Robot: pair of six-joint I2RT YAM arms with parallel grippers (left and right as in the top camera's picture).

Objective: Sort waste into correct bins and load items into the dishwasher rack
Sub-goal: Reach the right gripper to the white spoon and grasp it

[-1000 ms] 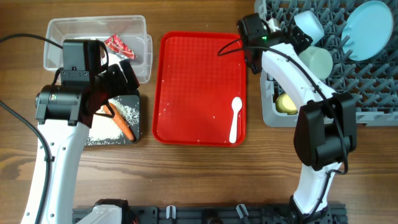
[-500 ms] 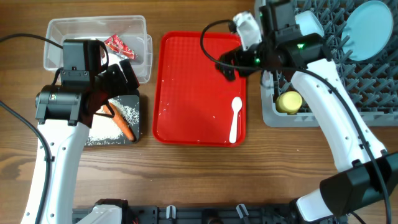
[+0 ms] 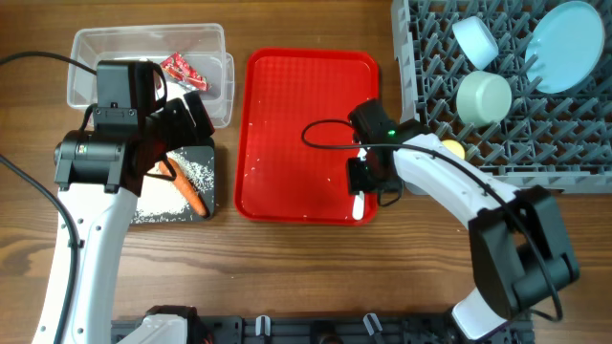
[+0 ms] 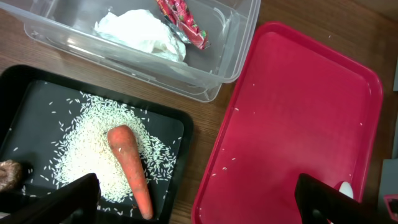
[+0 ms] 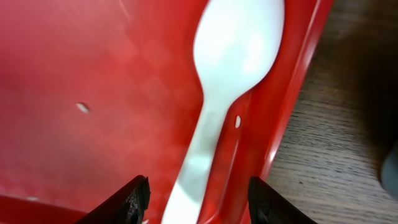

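Observation:
The white spoon lies along the right rim of the red serving tray. My right gripper is open, with a finger on each side of the spoon's handle; from overhead it covers the spoon's bowl. My left gripper is open and empty above the black tray, which holds the carrot, rice and brown scrap. The clear tub holds the napkin and red wrapper. The rack holds the plate, blue bowl, mint bowl and yellow cup.
A few rice grains lie scattered on the red tray. The rack's left wall stands just right of the spoon and my right gripper. Bare wooden table runs along the front.
My right gripper has moved from the rack's upper left corner down to the spoon at the tray's right edge. The left arm has not moved.

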